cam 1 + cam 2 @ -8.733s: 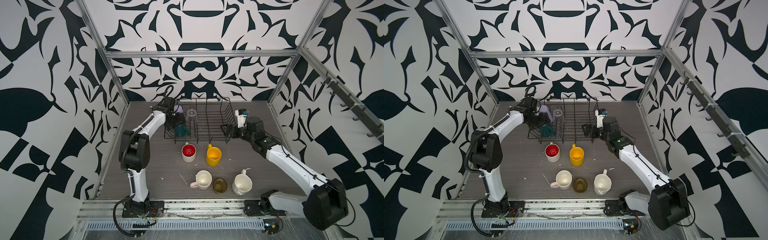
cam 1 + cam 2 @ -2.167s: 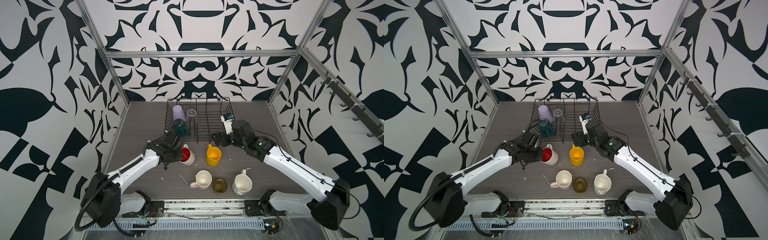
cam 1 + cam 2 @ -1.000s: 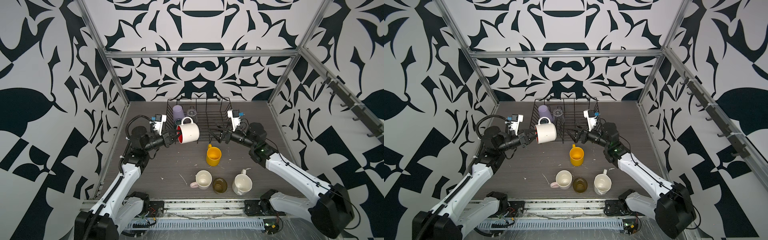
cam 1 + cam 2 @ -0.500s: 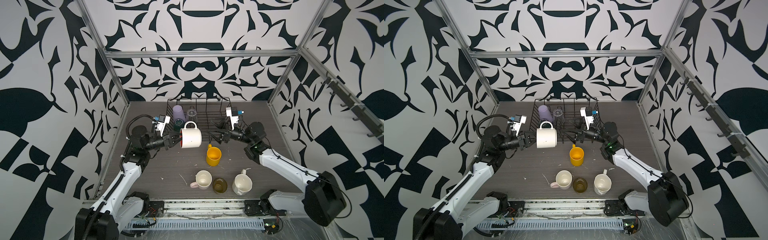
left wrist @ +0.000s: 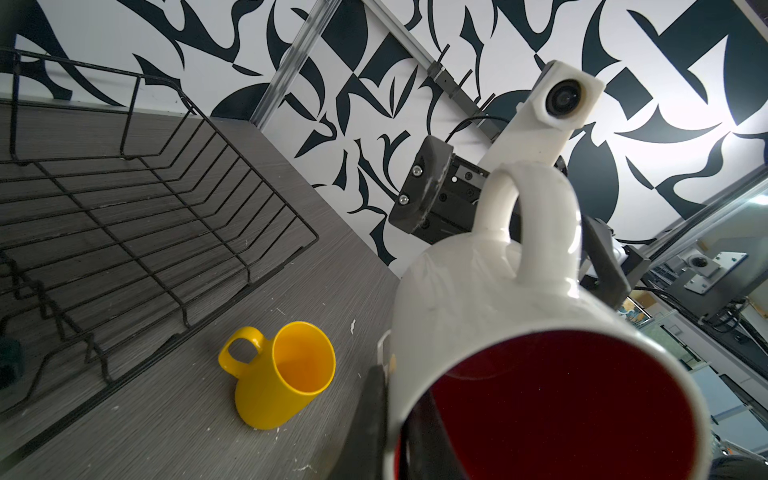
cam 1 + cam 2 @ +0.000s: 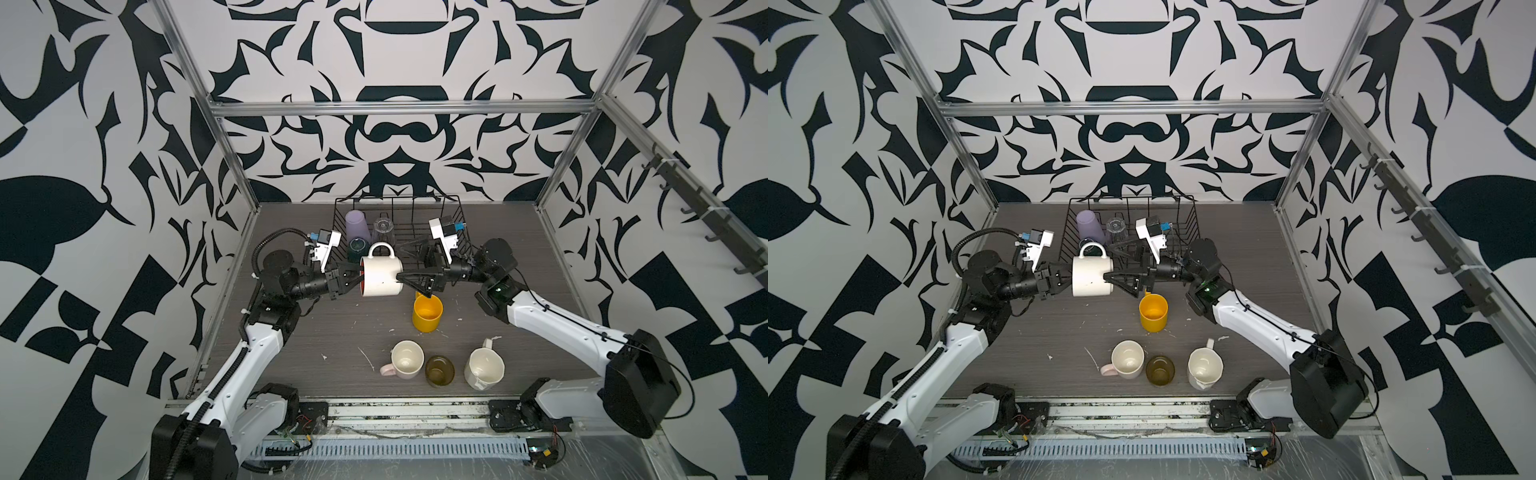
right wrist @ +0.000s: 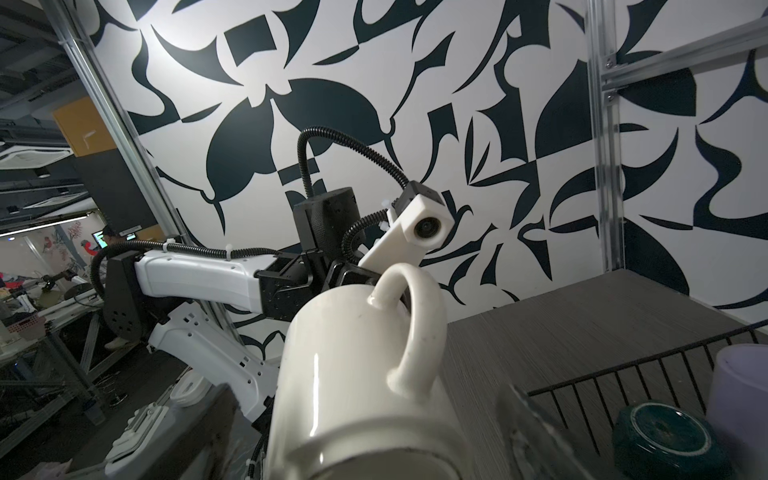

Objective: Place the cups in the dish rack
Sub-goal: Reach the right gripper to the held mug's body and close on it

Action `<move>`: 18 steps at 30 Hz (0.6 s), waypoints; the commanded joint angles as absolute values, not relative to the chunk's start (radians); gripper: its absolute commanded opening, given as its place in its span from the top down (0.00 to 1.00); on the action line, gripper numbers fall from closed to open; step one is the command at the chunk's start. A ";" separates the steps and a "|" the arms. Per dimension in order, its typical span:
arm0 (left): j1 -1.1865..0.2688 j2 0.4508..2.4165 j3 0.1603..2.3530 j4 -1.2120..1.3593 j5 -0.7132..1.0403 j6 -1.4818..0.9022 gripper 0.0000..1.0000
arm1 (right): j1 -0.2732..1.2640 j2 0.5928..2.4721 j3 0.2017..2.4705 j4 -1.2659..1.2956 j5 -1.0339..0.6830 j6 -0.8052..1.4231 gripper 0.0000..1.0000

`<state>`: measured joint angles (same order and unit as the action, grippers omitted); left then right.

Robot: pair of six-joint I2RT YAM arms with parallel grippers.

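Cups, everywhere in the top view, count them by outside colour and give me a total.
White or cream: 3, red-lined mug, cream mug, faceted mug
Yellow: 1, yellow mug
Olive: 1, olive glass
Lilac: 1, lilac tumbler
Dark green: 1, dark green cup
Clear: 1, clear glass
Total: 8

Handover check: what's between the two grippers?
A white mug on its side, in both top views: left gripper pinching its rim, right gripper open at its base.
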<state>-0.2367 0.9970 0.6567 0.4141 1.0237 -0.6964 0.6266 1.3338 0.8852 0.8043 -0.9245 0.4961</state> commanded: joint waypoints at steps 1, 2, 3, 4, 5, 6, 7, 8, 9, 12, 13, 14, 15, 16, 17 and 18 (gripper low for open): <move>-0.238 1.002 0.705 0.522 1.064 -0.738 1.00 | 0.648 1.340 0.942 0.777 -0.941 0.436 0.01; -0.238 1.004 0.705 0.528 1.068 -0.743 1.00 | 0.652 1.346 0.945 0.773 -0.942 0.433 0.01; -0.238 1.007 0.706 0.529 1.070 -0.748 1.00 | 0.658 1.353 0.950 0.773 -0.943 0.431 0.01; -0.237 1.009 0.706 0.531 1.075 -0.751 1.00 | 0.663 1.361 0.954 0.772 -0.943 0.431 0.01; -0.238 1.011 0.708 0.532 1.078 -0.755 1.00 | 0.667 1.366 0.958 0.772 -0.944 0.430 0.01; -0.238 1.014 0.708 0.534 1.080 -0.760 1.00 | 0.672 1.373 0.961 0.772 -0.942 0.430 0.01; -0.238 1.014 0.707 0.537 1.081 -0.764 1.00 | 0.678 1.383 0.966 0.772 -0.943 0.430 0.01; -0.237 1.014 0.706 0.538 1.080 -0.765 1.00 | 0.682 1.390 0.971 0.769 -0.943 0.430 0.01; -0.238 1.014 0.708 0.539 1.080 -0.767 1.00 | 0.687 1.399 0.977 0.763 -0.941 0.430 0.01; -0.237 1.011 0.709 0.542 1.080 -0.768 1.00 | 0.699 1.419 0.986 0.761 -0.937 0.431 0.01; -0.238 1.010 0.707 0.542 1.080 -0.767 1.00 | 0.701 1.425 0.988 0.761 -0.935 0.432 0.02; -0.237 1.009 0.708 0.542 1.080 -0.769 1.00 | 0.704 1.428 0.990 0.761 -0.934 0.433 0.02; -0.237 1.009 0.707 0.541 1.080 -0.769 1.00 | 0.707 1.431 0.992 0.761 -0.931 0.436 0.02; -0.238 1.009 0.706 0.542 1.081 -0.769 1.00 | 0.709 1.435 0.993 0.760 -0.931 0.439 0.02; -0.238 1.009 0.704 0.543 1.080 -0.770 1.00 | 0.710 1.437 0.997 0.761 -0.930 0.440 0.02; -0.238 1.009 0.703 0.542 1.080 -0.770 1.00 | 0.712 1.440 0.998 0.761 -0.930 0.442 0.03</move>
<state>-0.2367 1.0233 0.6582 0.4606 1.0561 -0.7521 0.7048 1.4448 0.9527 0.7364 -0.9318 0.4450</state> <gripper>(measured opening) 0.103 0.974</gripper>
